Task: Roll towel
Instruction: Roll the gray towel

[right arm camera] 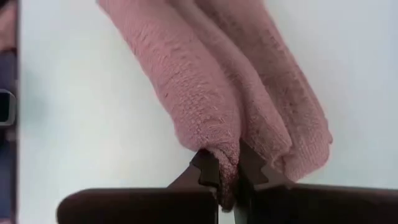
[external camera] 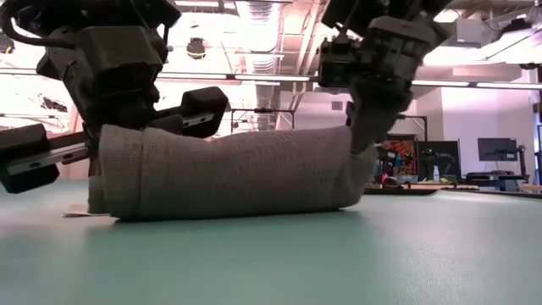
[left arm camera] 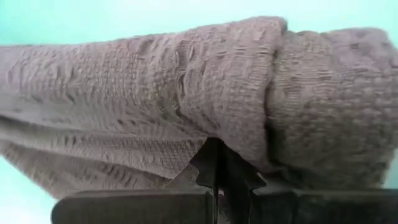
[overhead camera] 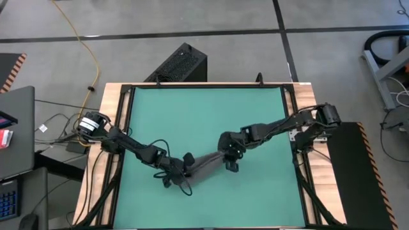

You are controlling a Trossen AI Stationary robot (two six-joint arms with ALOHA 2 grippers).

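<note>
The dark grey towel [overhead camera: 204, 165] is a thick roll that lies across the green tabletop [overhead camera: 211, 115] near its middle, a little toward the front. In the low view the roll [external camera: 229, 178] rests on its long side, and its right end [external camera: 360, 165] curves up off the table. My left gripper [overhead camera: 181, 169] is shut at the roll's left end. My right gripper [overhead camera: 230, 161] is shut on the right end. A small pale tab [external camera: 78, 209] shows under the left end. My left gripper has its shut fingertips [left arm camera: 211, 165] tucked against a fold [left arm camera: 205, 134] at the towel's left end, slanting down. Cloth hangs over the tips. I cannot tell whether a layer is caught between them. That end of the roll lies on the table. My right gripper pinches a folded ridge of cloth [right arm camera: 219, 155] at the towel's right end between its two fingers [right arm camera: 258, 171]. The fingers slant down from the table's right side, along the roll. That end is lifted clear of the table, and the rest of the roll lies on it.
A wooden frame [overhead camera: 121, 128] runs around the green top. A black box [overhead camera: 179, 64] stands beyond the far edge, and a black panel [overhead camera: 358, 172] lies at the right. Green surface stretches from the towel to the far edge.
</note>
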